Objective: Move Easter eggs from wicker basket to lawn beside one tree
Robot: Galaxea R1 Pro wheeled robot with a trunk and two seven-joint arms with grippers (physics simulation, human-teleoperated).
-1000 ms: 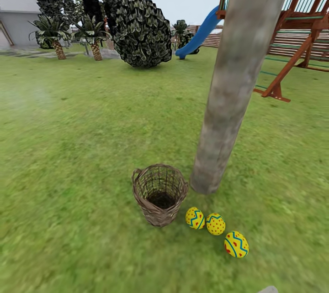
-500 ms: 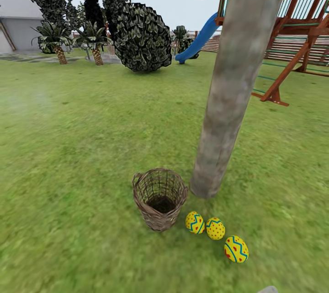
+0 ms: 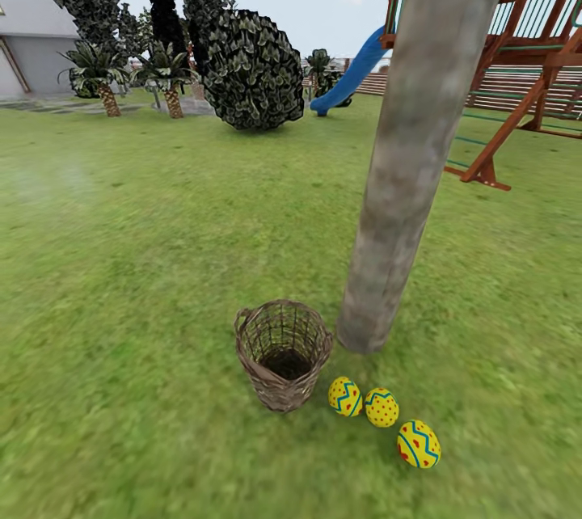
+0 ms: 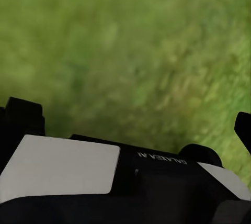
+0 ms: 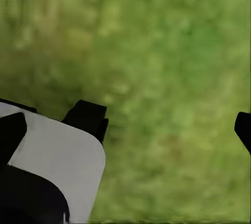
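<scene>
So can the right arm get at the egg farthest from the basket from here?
Probably yes: that egg lies in the open on the lawn, apart from the trunk. The right pincer is open over bare grass.

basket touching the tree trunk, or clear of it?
Apart. The head view shows a strip of grass between the wicker basket and the base of the tree.
</scene>
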